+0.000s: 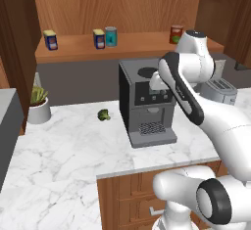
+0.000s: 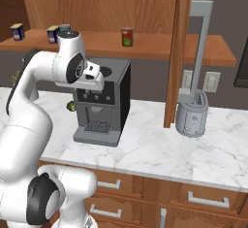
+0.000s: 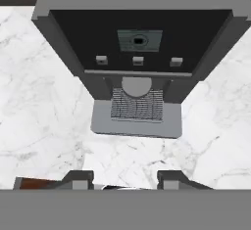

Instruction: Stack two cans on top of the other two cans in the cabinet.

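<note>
On the open shelf of the brown wooden cabinet [image 1: 142,44] stand several cans. A blue can with a yellow top [image 1: 49,40] is at the left. Its twin [image 1: 99,39] stands mid-shelf, right beside a teal can [image 1: 111,36]. A red can [image 1: 176,34] is further right. The right base view shows the same row: blue can [image 2: 18,31], blue can [image 2: 52,34], teal can [image 2: 64,29], red can [image 2: 127,36]. My gripper [image 3: 124,179] hangs well below the shelf, over the counter in front of the coffee machine, fingers apart with nothing between them.
A grey coffee machine [image 1: 147,104] stands on the marble counter [image 1: 63,150] in front of my hand. A toaster [image 2: 192,113] sits to the right beside a wooden upright [image 2: 177,52]. A small broccoli [image 1: 103,115] and a potted plant [image 1: 38,106] lie left.
</note>
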Motion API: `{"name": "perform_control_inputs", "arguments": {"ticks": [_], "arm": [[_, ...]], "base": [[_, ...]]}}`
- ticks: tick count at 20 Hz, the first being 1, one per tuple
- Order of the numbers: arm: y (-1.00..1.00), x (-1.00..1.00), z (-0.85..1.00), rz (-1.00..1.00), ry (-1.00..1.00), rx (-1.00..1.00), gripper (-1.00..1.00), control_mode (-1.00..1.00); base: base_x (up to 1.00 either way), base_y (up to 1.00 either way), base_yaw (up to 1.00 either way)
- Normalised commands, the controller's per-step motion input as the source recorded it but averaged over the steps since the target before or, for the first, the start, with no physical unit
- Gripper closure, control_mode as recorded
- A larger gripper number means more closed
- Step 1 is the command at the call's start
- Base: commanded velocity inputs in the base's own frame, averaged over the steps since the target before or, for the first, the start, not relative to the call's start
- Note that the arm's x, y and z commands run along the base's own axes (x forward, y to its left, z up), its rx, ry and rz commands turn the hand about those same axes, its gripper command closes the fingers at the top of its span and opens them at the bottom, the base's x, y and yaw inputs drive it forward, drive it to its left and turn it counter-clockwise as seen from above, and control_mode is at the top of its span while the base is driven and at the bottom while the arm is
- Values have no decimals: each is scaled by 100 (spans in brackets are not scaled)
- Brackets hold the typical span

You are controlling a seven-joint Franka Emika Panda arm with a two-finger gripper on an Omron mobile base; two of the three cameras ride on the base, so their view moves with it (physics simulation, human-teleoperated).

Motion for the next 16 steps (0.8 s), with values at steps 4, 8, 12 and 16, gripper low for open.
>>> {"name": "perform_control_inputs", "arguments": {"ticks": [4,8,12,16], "arm": [[0,-10,-1,-3,-6,0,-100,-100],[7,-30,9,-4,-63,0,-100,-100],[23,-10,35,0,-63,1,-100,-100],[36,-1,51,0,-37,2,-100,-100]], "base": [[0,0,0],[0,0,0],[0,0,0],[0,0,0]]}}
